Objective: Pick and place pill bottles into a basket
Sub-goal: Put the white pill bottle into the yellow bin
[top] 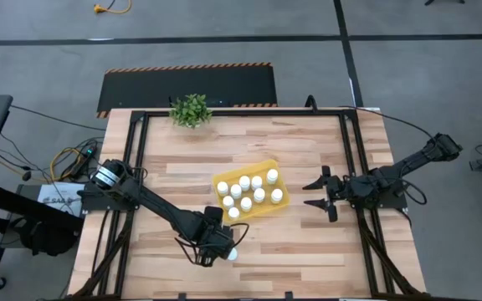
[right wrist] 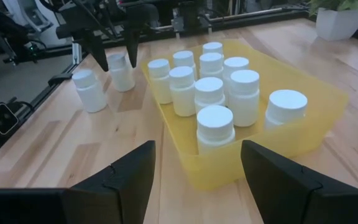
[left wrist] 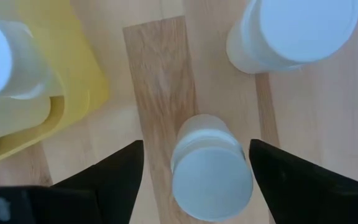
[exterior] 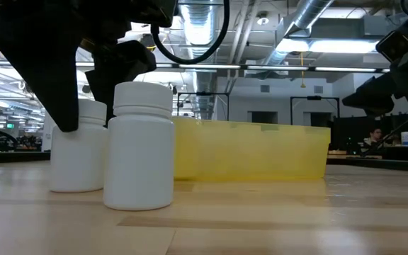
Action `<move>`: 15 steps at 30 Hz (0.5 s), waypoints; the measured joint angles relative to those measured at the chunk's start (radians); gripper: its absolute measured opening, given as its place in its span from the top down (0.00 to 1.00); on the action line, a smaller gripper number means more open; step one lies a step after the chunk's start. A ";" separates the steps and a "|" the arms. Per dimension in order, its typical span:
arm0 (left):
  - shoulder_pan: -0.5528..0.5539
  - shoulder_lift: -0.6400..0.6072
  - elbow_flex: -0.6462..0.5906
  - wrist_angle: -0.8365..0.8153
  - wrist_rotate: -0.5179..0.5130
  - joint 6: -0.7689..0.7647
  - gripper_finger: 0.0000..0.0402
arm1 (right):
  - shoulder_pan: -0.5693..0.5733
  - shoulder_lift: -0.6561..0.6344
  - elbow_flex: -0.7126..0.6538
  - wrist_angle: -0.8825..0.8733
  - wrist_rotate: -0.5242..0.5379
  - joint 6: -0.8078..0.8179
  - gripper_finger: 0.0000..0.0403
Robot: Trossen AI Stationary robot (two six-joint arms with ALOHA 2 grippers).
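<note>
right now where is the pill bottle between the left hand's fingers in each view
High view: the small white plastic pill bottle is hidden under the left hand, below the yellow plastic basket.
Low view: rear bottle, left, behind a dark finger.
Left wrist view: bottom centre, between the open fingers.
Right wrist view: far bottle, upper left.
Shared landmark: the yellow basket beside it.

Bright, even overhead light; soft shadows; the left wrist view's near bottle (left wrist: 211,177) is blurred.

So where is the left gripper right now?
In the high view, the left gripper is near the table's front edge, just off the yellow basket, open around a pill bottle standing outside it.
</note>
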 joint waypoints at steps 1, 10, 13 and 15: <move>0.000 0.000 0.000 0.000 0.000 0.000 0.32 | 0.000 0.000 0.000 0.000 0.000 0.000 0.43; 0.000 0.000 0.000 0.001 0.037 -0.011 0.49 | 0.000 0.000 0.000 -0.001 0.000 0.000 0.43; 0.000 0.000 0.000 0.002 0.049 -0.018 0.55 | 0.000 0.000 0.000 -0.001 0.000 0.000 0.43; 0.000 -0.002 0.000 0.002 0.064 -0.019 0.58 | 0.000 0.000 0.000 -0.001 0.000 0.000 0.43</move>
